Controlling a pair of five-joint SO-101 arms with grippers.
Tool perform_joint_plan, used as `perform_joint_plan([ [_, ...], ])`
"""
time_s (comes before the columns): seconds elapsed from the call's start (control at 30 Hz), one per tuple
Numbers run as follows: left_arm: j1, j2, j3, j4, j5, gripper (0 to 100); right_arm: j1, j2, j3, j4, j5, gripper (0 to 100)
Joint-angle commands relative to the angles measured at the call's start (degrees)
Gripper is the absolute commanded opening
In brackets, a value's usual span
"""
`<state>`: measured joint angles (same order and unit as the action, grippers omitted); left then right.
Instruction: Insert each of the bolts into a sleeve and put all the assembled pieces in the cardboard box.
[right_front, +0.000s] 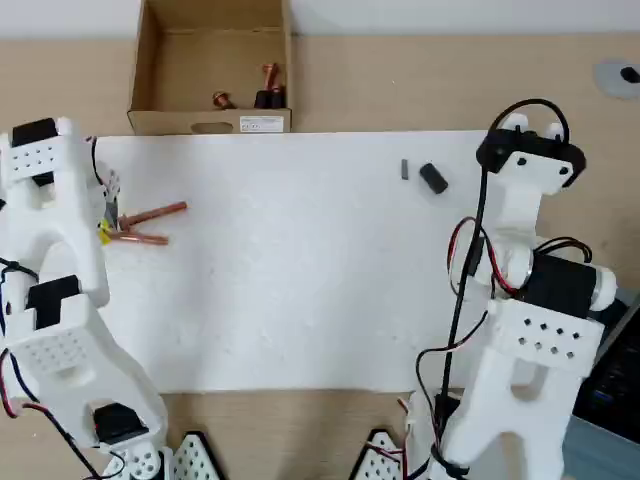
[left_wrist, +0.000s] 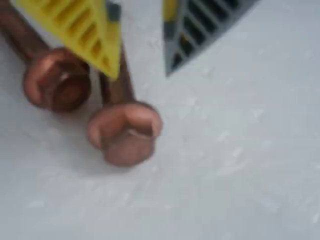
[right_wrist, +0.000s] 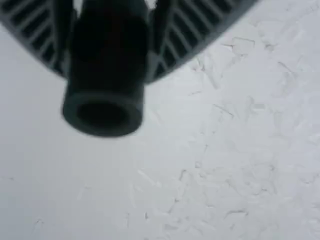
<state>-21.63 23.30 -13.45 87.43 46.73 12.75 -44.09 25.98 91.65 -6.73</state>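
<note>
Two copper bolts (right_front: 148, 225) lie side by side at the left edge of the white mat (right_front: 300, 290). My left gripper (right_front: 108, 215) is right at their heads. In the left wrist view it (left_wrist: 141, 70) stands open, yellow and grey fingers apart, with one bolt head (left_wrist: 125, 131) just below the yellow finger (left_wrist: 85, 30) and the other bolt head (left_wrist: 57, 80) beside it. A black sleeve (right_front: 432, 178) sits at the mat's far right. My right gripper (right_wrist: 107, 55) is shut on another sleeve (right_wrist: 105, 105), its open end facing the camera.
The cardboard box (right_front: 140, 80) stands beyond the mat's far edge and holds assembled bolt-and-sleeve pieces (right_front: 268, 90). A dark keyboard (right_front: 615, 390) lies at the right edge. The mat's middle is bare.
</note>
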Motion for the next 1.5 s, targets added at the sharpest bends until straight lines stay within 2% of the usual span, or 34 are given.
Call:
perform_joint_plan([
  [0.0,0.0,-0.6,-3.8,0.6,0.2,11,0.2,-1.8,0.0,-1.1,-0.4,1.0],
  [0.13,0.0,-0.4,-2.7,0.5,0.2,17,0.2,-1.8,0.0,-1.1,-0.4,1.0],
  [0.77,-0.1,-0.4,5.6,-3.6,0.2,17,0.2,-1.8,0.0,-1.0,-0.4,1.0],
  [1.13,-0.6,-0.9,5.0,-3.5,0.2,17,0.6,-1.8,0.0,-0.7,-0.4,1.0],
  [1.47,-0.4,-1.0,-6.3,5.9,0.3,17,0.3,-1.8,0.0,-1.0,-0.4,1.0],
])
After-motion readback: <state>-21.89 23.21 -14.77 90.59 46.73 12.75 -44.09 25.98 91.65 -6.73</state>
